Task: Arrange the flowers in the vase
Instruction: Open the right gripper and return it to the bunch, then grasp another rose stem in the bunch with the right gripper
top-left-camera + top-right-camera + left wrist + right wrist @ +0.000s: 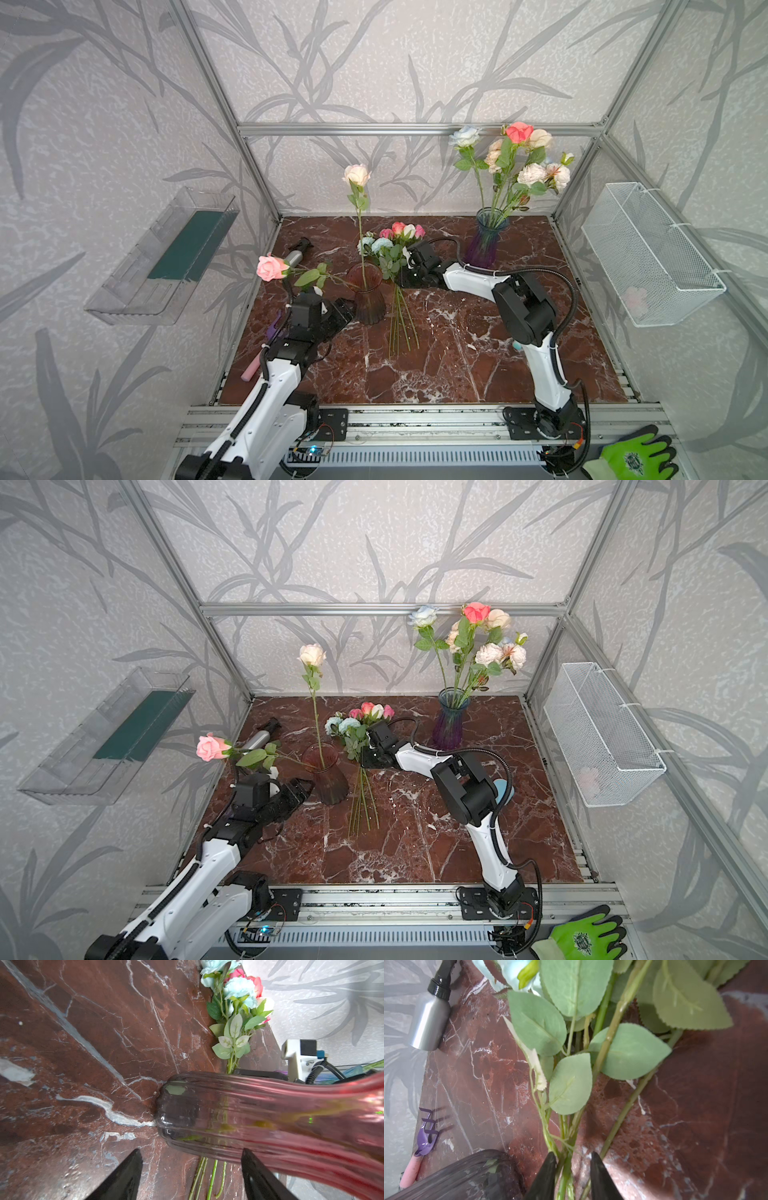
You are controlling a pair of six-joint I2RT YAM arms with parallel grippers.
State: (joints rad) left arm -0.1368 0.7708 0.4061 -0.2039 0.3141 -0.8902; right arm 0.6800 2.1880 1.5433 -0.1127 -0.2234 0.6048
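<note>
Right of the maroon glass vase, the loose flowers lie on the marble tabletop. The right gripper straddles several stems; whether it pinches them I cannot tell. Better to single out one stem before lifting. The left gripper, spread beside the vase base, could steady it.

I see silver spray bottle lying at desk left edge, purple claw tool nearby; green glove on front rail; wire basket and clear tray on the walls.
</note>
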